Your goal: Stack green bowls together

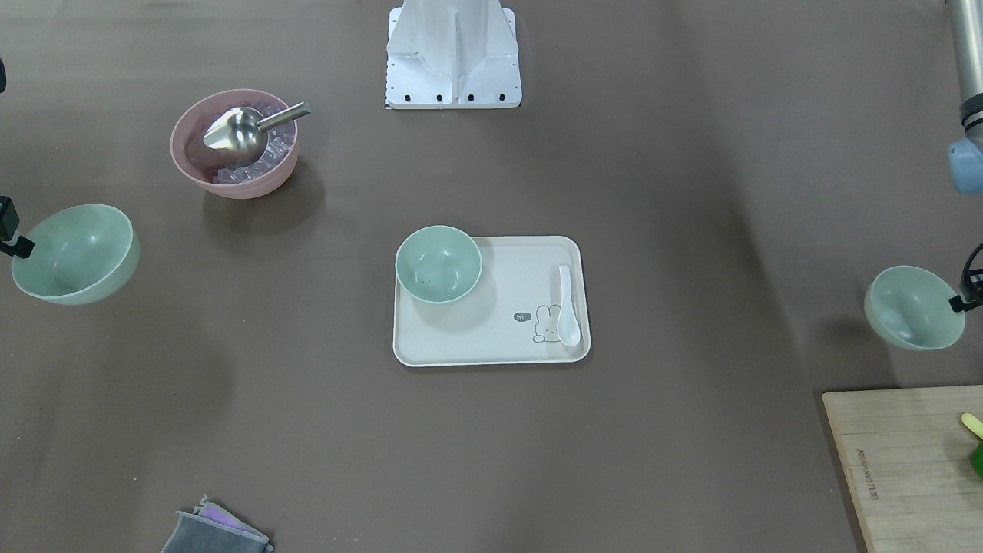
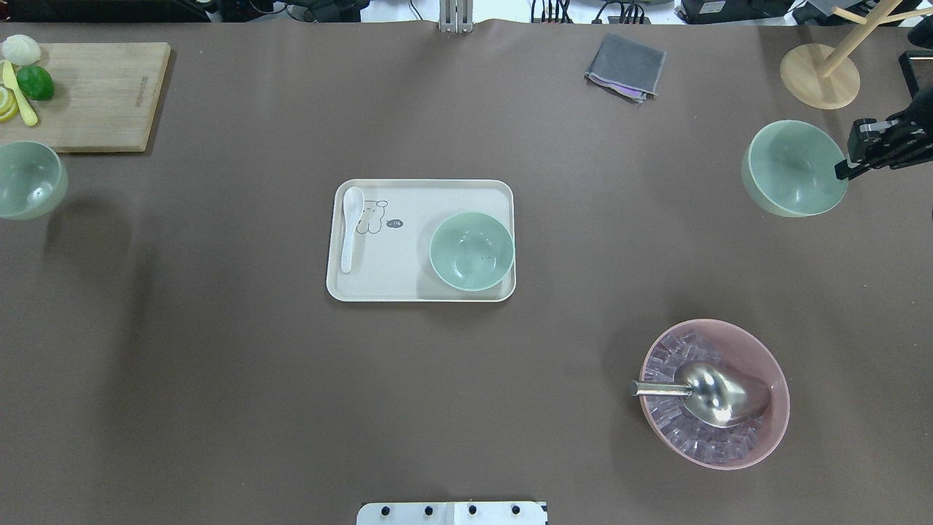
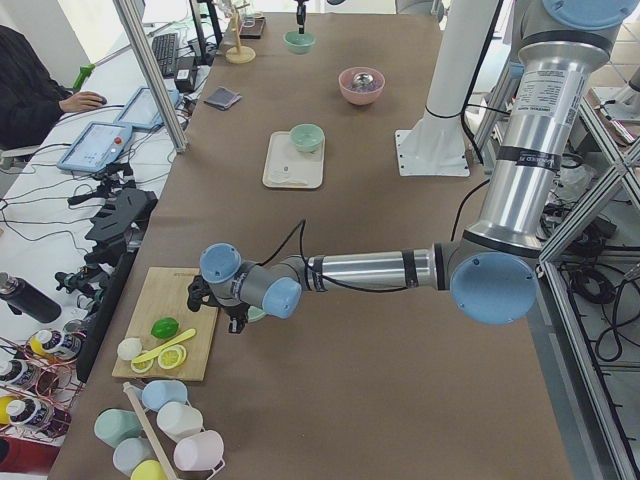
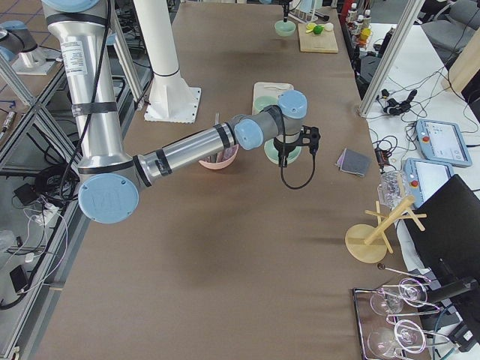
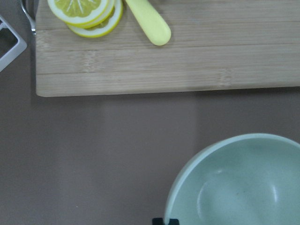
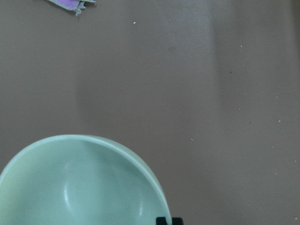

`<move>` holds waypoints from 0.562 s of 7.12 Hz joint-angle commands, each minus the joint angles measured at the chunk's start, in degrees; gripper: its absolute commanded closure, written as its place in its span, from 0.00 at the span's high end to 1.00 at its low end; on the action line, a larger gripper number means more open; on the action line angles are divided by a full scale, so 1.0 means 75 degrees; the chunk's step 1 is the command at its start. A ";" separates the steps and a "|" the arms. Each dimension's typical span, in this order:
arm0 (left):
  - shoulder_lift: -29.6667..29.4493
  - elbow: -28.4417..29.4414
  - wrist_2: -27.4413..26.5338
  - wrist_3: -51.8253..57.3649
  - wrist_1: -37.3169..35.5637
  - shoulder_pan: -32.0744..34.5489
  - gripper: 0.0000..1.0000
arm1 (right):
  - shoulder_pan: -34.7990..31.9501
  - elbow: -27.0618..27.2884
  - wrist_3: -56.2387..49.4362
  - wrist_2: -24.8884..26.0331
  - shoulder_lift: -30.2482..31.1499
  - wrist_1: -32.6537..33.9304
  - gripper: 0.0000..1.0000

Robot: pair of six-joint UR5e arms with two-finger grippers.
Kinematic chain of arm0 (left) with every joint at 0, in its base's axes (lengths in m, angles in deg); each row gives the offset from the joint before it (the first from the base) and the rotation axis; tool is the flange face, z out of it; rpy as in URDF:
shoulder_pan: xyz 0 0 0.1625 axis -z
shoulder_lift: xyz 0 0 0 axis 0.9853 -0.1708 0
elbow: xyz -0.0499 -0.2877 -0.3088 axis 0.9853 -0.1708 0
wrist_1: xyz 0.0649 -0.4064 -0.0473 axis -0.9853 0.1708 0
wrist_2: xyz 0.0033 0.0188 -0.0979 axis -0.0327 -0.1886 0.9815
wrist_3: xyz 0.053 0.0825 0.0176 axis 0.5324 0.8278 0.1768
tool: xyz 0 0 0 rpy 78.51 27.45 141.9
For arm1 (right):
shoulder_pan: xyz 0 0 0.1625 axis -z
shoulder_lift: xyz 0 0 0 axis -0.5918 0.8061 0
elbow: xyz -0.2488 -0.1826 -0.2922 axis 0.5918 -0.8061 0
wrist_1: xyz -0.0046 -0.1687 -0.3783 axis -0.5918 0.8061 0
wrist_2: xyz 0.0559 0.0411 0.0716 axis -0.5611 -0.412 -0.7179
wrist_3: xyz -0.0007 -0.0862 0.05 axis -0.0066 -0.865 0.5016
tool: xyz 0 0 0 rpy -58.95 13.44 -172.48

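One green bowl (image 2: 471, 251) stands on the cream tray (image 2: 408, 281) at the table's centre. A second green bowl (image 2: 794, 169) hangs tilted above the table at the robot's right, my right gripper (image 2: 849, 166) shut on its rim; the same bowl (image 1: 77, 253) casts a shadow below it. The third green bowl (image 1: 914, 307) is held off the table at the robot's left, next to the cutting board, with my left gripper (image 1: 960, 302) shut on its rim. The wrist views show each held bowl (image 5: 239, 183) (image 6: 79, 183) just below the fingertips.
A pink bowl (image 2: 773, 364) with ice and a metal scoop (image 2: 711, 394) sits near the right front. A white spoon (image 2: 350, 226) lies on the tray. A cutting board (image 2: 95, 95) with lime and lemon slices, a grey cloth (image 2: 625, 65) and a wooden stand (image 2: 820, 76) line the far edge.
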 commanded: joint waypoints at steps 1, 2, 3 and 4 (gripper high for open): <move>-0.0540 -0.0682 0.0054 -0.0571 -0.1465 0.0010 0.00 | -0.0001 -0.0030 0.0000 0.0032 0.0028 0.0003 0.00; -0.0589 -0.1208 0.0066 -0.1271 -0.1762 -0.0048 0.00 | -0.0012 -0.0042 0.0000 0.0033 0.0028 0.0003 0.00; -0.0787 -0.1480 0.0402 -0.2311 -0.1823 -0.0107 0.00 | -0.0012 -0.0065 0.0000 0.0033 0.0005 0.0119 0.00; -0.0963 -0.1691 0.0788 -0.2982 -0.1824 -0.0397 0.00 | -0.0001 -0.0042 0.0000 0.0067 -0.0041 0.0306 0.00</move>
